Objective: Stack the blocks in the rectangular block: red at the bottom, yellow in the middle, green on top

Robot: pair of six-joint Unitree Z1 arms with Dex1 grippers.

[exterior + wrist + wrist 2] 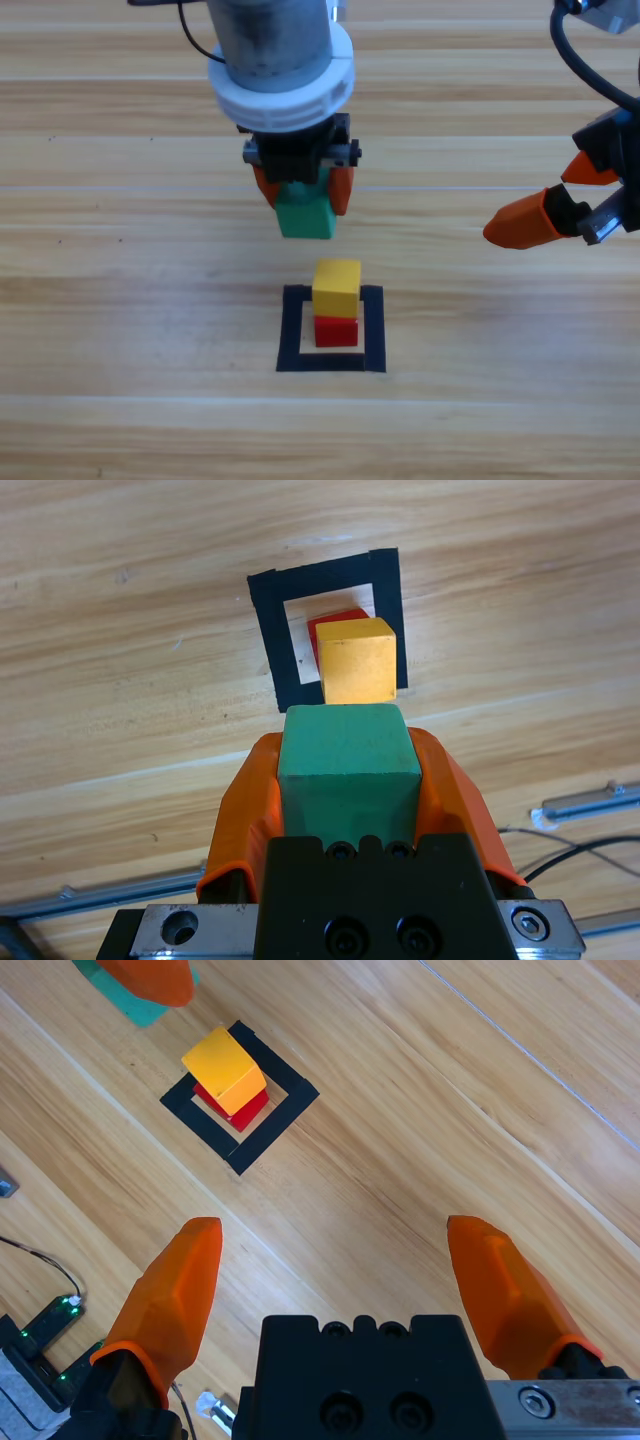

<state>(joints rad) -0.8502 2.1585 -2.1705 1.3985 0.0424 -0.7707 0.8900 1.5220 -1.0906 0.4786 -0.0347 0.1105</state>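
Observation:
The black tape outline of the rectangular block (331, 362) (269, 618) (288, 1108) lies at the table's middle. Inside it the red cube (336, 331) (325, 626) (246, 1113) rests on the wood with the yellow cube (337, 288) (358, 660) (223, 1066) stacked on it. Just behind the stack, my left gripper (301, 192) (346, 780) is shut on the green cube (305, 215) (348, 763) (135, 1006) and holds it in the air. My right gripper (560, 205) (340, 1290) waits open at the right edge, with nothing between its jaws.
Bare wood surrounds the outline on all sides. Cables and metal rails (590, 802) show at the table's near edge in the left wrist view. A small board with green lights (45, 1332) sits at the lower left of the right wrist view.

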